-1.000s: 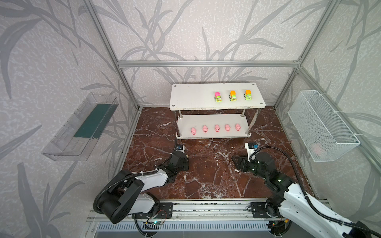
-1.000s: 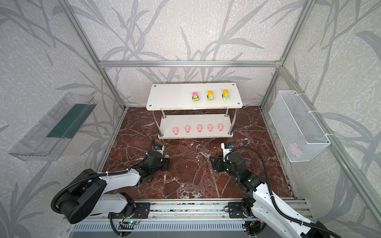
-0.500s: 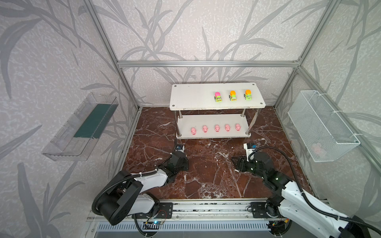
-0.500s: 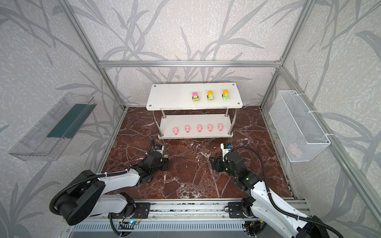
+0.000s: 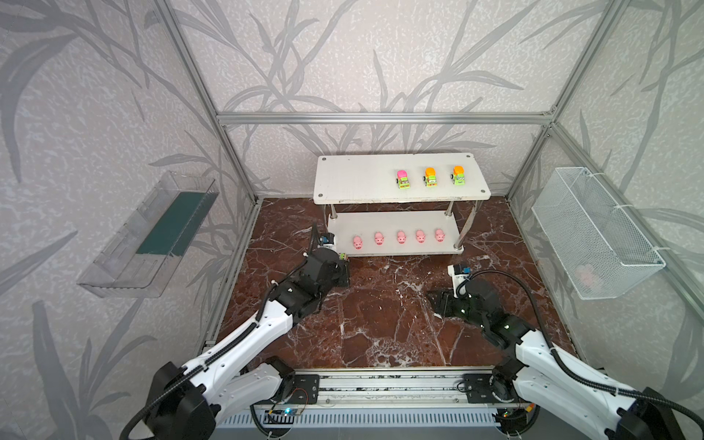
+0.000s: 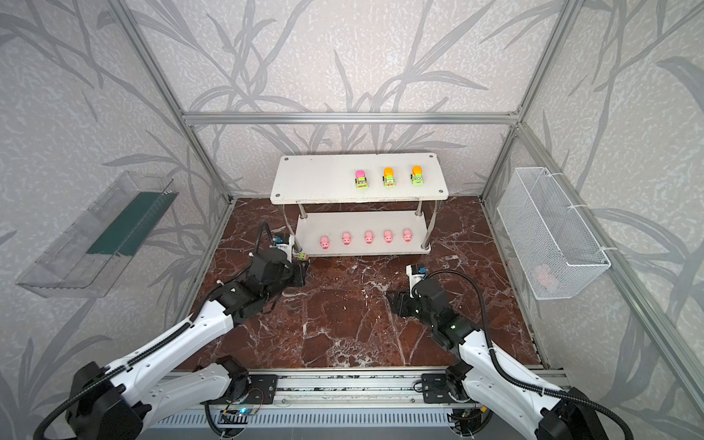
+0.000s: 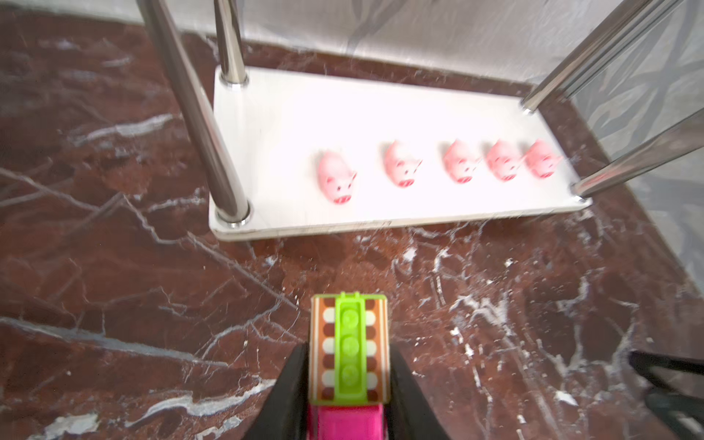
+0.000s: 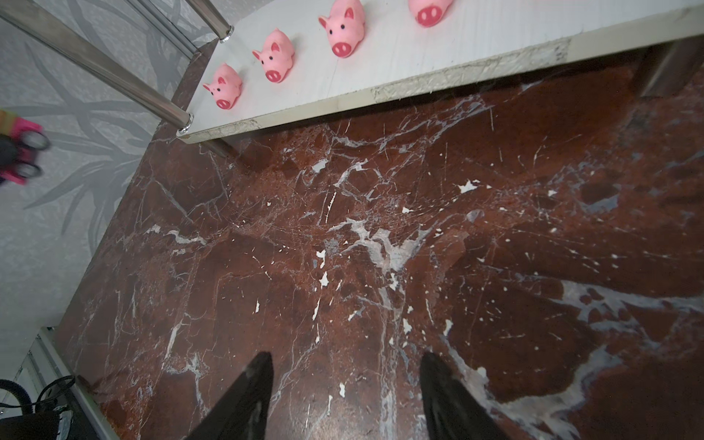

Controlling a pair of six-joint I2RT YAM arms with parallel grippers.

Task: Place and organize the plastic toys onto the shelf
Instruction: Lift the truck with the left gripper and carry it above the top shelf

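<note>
Both top views: the white two-tier shelf (image 5: 354, 179) (image 6: 316, 179) carries three neon toy cars (image 5: 430, 177) (image 6: 389, 177) on top, five pink pig figures (image 5: 400, 236) (image 6: 368, 237) below. Left wrist view: the left jaws clamp a green-and-pink plastic toy car (image 7: 348, 354) over the brown marble desk (image 7: 114, 304), near the lower board. Right wrist view: the right jaws stand open, empty.

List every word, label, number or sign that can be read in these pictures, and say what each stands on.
Readable text: none.
Held toy car: round marks on its green strip, blurred, unreadable.
Right wrist camera: a blue patch, too small to read.
Three cars on the shelf: no lettering discernible.
</note>
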